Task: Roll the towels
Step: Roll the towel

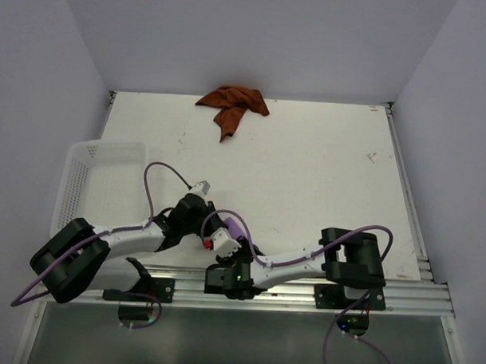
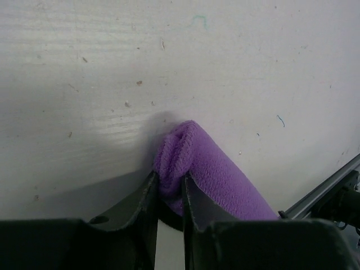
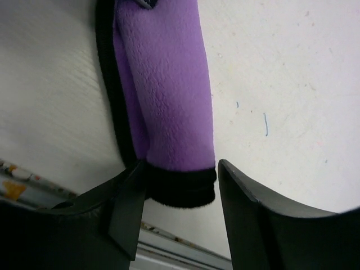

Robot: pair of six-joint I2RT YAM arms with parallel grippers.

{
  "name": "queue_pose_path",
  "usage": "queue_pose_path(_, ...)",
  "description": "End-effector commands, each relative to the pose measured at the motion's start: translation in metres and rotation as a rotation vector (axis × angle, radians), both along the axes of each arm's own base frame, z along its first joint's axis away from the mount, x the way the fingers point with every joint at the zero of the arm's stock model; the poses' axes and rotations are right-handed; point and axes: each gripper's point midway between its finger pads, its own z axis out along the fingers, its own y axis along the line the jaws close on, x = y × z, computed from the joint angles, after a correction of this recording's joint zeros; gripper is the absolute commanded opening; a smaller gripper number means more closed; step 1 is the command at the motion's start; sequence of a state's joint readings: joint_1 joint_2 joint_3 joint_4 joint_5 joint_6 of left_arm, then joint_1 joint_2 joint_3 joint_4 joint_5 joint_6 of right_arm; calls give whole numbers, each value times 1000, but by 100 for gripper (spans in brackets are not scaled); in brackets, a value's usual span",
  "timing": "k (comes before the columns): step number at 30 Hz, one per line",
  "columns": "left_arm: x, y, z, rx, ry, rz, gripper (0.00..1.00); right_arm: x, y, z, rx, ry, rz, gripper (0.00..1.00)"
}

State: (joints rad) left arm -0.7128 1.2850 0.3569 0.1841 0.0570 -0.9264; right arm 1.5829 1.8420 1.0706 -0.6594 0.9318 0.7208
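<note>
The purple towel [image 1: 236, 224] lies rolled into a tube near the table's front edge, between the two wrists. In the left wrist view my left gripper [image 2: 169, 180] is shut on one end of the purple roll [image 2: 219, 174]. In the right wrist view my right gripper [image 3: 180, 169] is open around the roll's other end [image 3: 169, 84], which has black edging. Its left finger touches the cloth and its right finger [image 3: 247, 202] stands apart. The rust orange towel [image 1: 234, 104] lies crumpled at the table's far edge, away from both grippers.
A white perforated basket [image 1: 83, 184] stands at the table's left edge, beside the left arm. An aluminium rail [image 1: 303, 292] runs along the front edge just in front of the roll. Grey walls close in the back and sides.
</note>
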Motion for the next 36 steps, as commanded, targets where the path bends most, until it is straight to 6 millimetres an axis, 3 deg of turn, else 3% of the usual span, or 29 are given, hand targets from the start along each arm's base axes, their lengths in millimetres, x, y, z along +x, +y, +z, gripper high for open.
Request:
queue_pose_path(1,-1,36,-27,117,-48,95,3,-19,18,27,246,135,42,58)
queue_pose_path(4,2,35,-23,90,-105,92,0,-29,22,31,361,226,85,62)
queue_pose_path(9,4,29,-19,63,-192,61,0,-34,28,69,620,321,170,65)
queue_pose_path(10,3,29,-20,63,-199,56,0,-24,26,73,668,334,147,66)
queue_pose_path(12,1,27,-21,54,-218,41,0,-24,24,78,780,411,153,66)
queue_pose_path(13,0,27,-21,50,-223,40,0,-9,19,79,816,412,111,66)
queue_pose_path(16,-4,26,-19,23,-252,27,0,8,10,72,839,446,63,66)
queue_pose_path(20,-5,25,-15,2,-283,21,0,21,13,58,869,523,15,66)
queue_pose_path(22,-5,25,-15,2,-291,16,0,20,12,43,864,580,-6,65)
queue_pose_path(24,-7,25,-15,2,-291,14,0,21,21,42,910,601,-5,65)
queue_pose_path(25,-6,26,-15,2,-295,14,0,21,20,30,888,619,-25,65)
queue_pose_path(31,-8,27,-13,1,-310,8,0,20,10,5,881,637,-72,65)
queue_pose_path(34,-8,28,-14,7,-311,9,0,17,10,-1,885,652,-73,61)
queue_pose_path(36,-8,28,-14,12,-311,8,0,16,10,-4,890,656,-67,53)
